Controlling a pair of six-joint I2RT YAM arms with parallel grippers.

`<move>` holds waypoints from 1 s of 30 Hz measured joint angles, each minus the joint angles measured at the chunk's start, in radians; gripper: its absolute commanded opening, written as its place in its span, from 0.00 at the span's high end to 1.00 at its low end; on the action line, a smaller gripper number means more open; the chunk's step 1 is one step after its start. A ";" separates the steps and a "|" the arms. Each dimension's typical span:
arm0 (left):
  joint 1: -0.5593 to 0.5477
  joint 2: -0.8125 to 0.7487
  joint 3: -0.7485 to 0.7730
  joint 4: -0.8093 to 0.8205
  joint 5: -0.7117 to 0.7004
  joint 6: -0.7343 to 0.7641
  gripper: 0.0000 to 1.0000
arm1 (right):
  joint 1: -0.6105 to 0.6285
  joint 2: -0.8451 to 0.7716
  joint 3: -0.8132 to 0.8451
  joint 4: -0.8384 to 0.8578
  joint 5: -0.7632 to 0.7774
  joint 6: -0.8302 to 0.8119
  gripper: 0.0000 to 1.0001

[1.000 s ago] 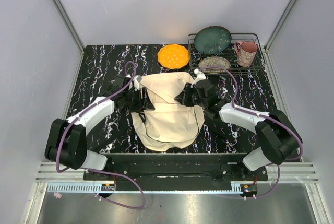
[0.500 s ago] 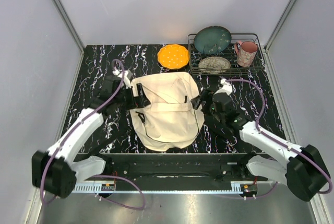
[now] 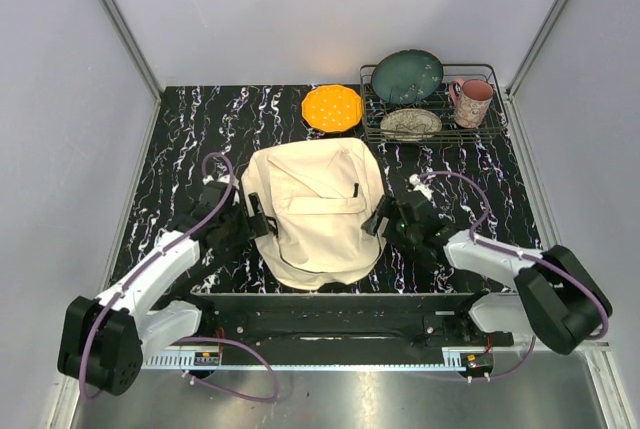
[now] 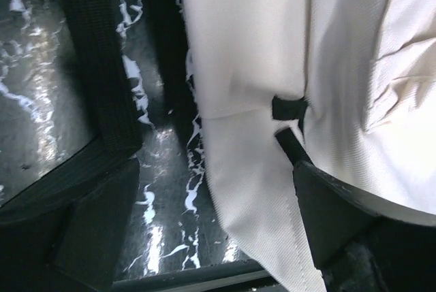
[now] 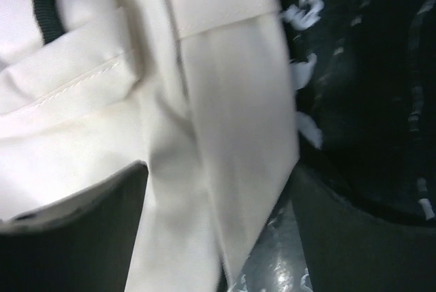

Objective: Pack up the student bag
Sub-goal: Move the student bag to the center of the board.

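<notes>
Left tool (image 4: 204,237) stands spread, with the cream edge of the student bag (image 3: 318,219) lying loose between its fingers. Right tool (image 5: 218,251) is spread too, over a cream fabric band (image 5: 231,149). Only the top view shows the bag flat mid-tabletop (image 3: 180,139), a tool at its 9 and 3 o'clock, and an orange plate (image 3: 332,108) at 12.
</notes>
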 measured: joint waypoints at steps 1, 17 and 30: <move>0.000 0.013 -0.006 0.013 0.015 -0.004 0.01 | 0.000 0.030 0.010 0.035 -0.031 0.006 0.19; -0.154 0.284 0.046 0.245 0.200 -0.018 0.01 | -0.010 -0.063 -0.066 0.103 -0.125 0.096 0.86; -0.096 0.211 0.195 0.045 -0.007 -0.013 0.01 | -0.007 -0.386 -0.013 -0.314 0.095 0.050 0.15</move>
